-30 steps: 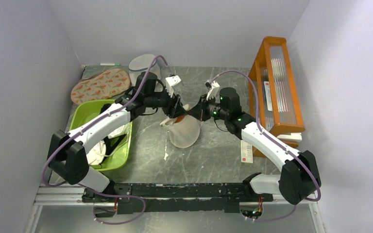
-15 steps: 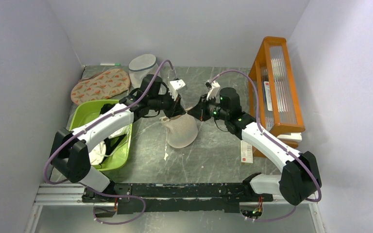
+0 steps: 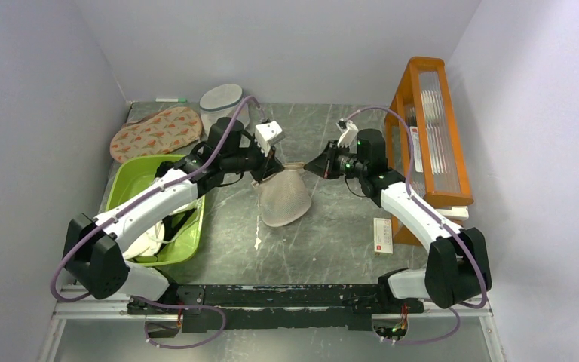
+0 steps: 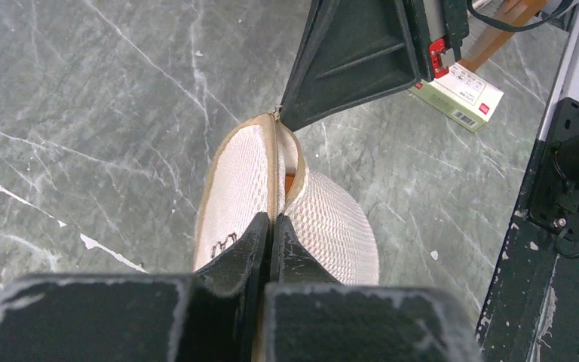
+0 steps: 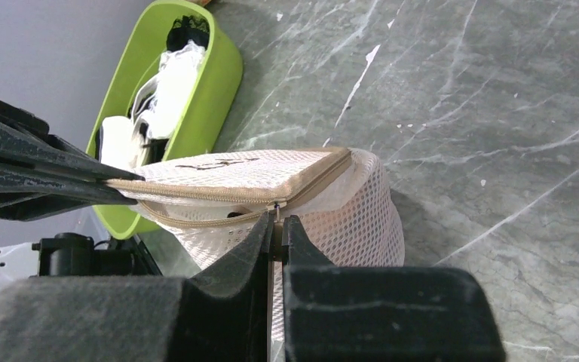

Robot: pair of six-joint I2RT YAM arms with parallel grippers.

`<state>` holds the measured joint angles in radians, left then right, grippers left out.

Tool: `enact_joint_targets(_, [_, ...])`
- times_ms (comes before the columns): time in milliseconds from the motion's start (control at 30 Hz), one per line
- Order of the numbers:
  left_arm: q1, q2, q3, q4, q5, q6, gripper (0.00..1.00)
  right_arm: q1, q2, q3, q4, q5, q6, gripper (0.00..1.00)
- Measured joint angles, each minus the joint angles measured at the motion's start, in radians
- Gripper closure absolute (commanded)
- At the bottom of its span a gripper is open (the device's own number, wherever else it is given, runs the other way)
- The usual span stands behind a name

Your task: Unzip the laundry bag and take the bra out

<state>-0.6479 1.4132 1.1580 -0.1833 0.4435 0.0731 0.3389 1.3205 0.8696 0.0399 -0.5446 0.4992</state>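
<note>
A green basin (image 3: 188, 243) sits at frame left, an orange rack (image 3: 403, 98) at right. At centre the cream mesh laundry bag (image 3: 283, 200) is held rim-up: the left pincer (image 3: 271, 167) clamps its rim, and the right pincer (image 3: 310, 164) is pinched shut, seemingly on the zip pull (image 5: 275, 207); the zip is partly open.

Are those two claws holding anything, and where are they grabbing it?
Both hold the laundry bag: the left gripper pinches its zipped rim, and the right gripper pinches the zip pull at the opposite end.

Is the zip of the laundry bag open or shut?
Partly open: the right wrist view shows a gap along the zip of the laundry bag.
</note>
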Motion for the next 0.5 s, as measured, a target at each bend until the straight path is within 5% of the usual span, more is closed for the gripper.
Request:
enact_joint_targets(100, [0.0,-0.005,-0.003,0.003,-0.016,0.001,0.86,-0.011,0.005,0.0,0.0,-0.031,-0.004,1.0])
enact_joint_targets(300, [0.0,-0.009,-0.004,0.007,-0.036,0.003,0.43,-0.01,0.004,-0.001,0.034,-0.103,0.004,1.0])
enact_joint_targets(500, [0.0,-0.038,-0.009,0.03,-0.018,-0.002,0.36,0.033,0.004,-0.002,0.067,-0.131,0.017,1.0])
